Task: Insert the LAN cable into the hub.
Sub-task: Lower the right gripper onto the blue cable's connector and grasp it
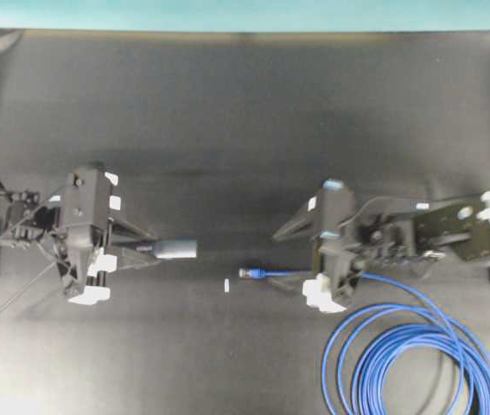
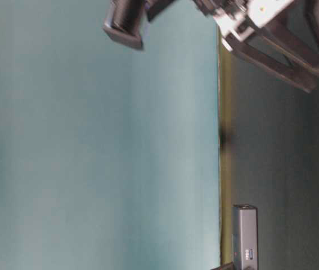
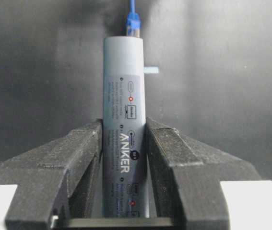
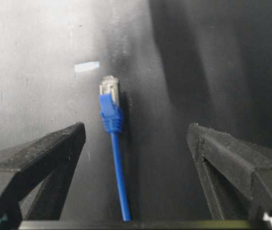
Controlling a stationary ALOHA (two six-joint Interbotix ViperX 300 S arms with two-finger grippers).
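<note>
Overhead view: the black table (image 1: 245, 112) bears the coiled LAN cable (image 1: 409, 363) at lower right, its plug (image 1: 246, 272) lying flat near the middle, pointing left. Beside the plug lies a small white scrap (image 1: 226, 285). The left gripper (image 1: 145, 249) is clamped on the hub (image 1: 175, 249), which juts toward the plug with a clear gap between them. The right gripper (image 1: 301, 259) has its jaws spread wide and holds nothing; in its wrist view the plug rests on the table between the fingers (image 4: 54, 158), apart from both. Judged progress: hub secured; cable not yet grasped, insertion not begun.
</note>
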